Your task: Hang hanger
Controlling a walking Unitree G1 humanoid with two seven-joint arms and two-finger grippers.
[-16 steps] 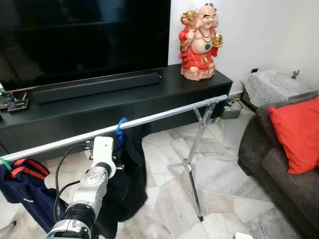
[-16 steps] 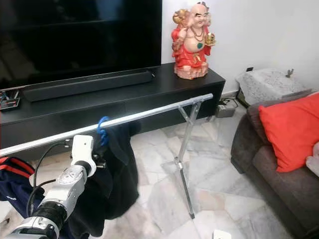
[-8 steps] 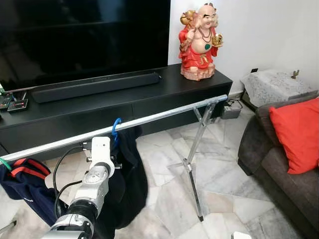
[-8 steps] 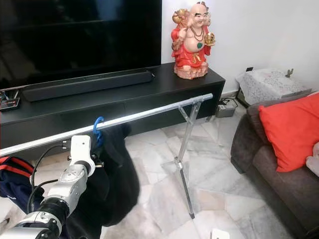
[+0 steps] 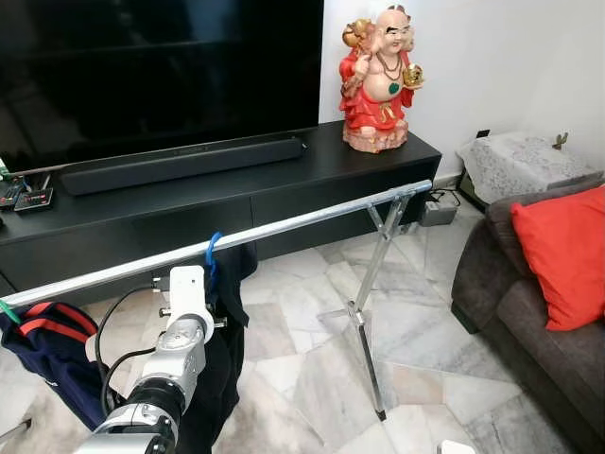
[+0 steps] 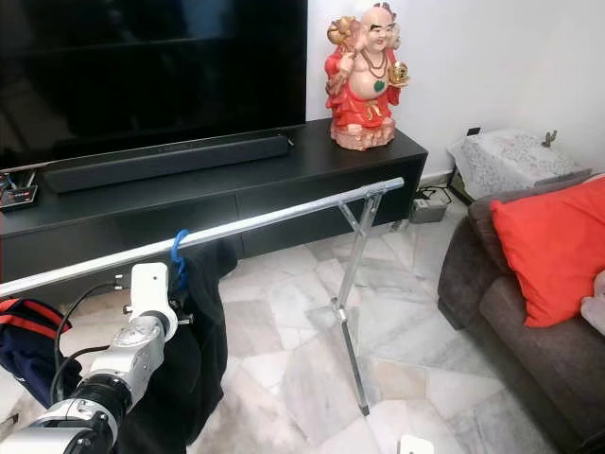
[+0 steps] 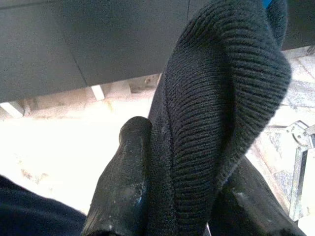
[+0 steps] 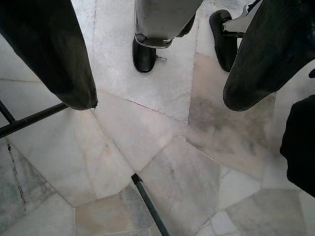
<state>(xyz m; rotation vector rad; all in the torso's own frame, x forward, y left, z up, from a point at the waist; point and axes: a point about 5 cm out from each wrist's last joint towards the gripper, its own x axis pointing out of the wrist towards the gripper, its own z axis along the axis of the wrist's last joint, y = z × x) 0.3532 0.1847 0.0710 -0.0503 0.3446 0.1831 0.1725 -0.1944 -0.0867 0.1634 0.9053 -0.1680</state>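
A blue hanger hook (image 5: pixel 212 253) sits over the chrome rail (image 5: pixel 312 218) of a clothes rack. From it hangs a black knit garment (image 5: pixel 223 374). My left arm reaches up just below the rail, its white wrist block (image 5: pixel 188 292) beside the garment. In the left wrist view my left gripper (image 7: pixel 187 189) is shut on a fold of the black knit garment (image 7: pixel 221 98), with one black finger (image 7: pixel 123 182) on each side. My right gripper (image 8: pixel 157 98) hangs open over the marble floor, nothing between its fingers (image 8: pixel 54 54).
A navy garment with red stripes (image 5: pixel 47 350) hangs at the rail's left end. The rack's crossed leg (image 5: pixel 364 312) stands mid-floor. Behind it is a black TV stand (image 5: pixel 284 189) with a soundbar and a red statue (image 5: pixel 380 80). A sofa with a red cushion (image 5: pixel 558 255) stands at the right.
The blue hook and black garment have slid left along the rail, together with my left gripper. The garment now hangs narrower and closer to my arm.
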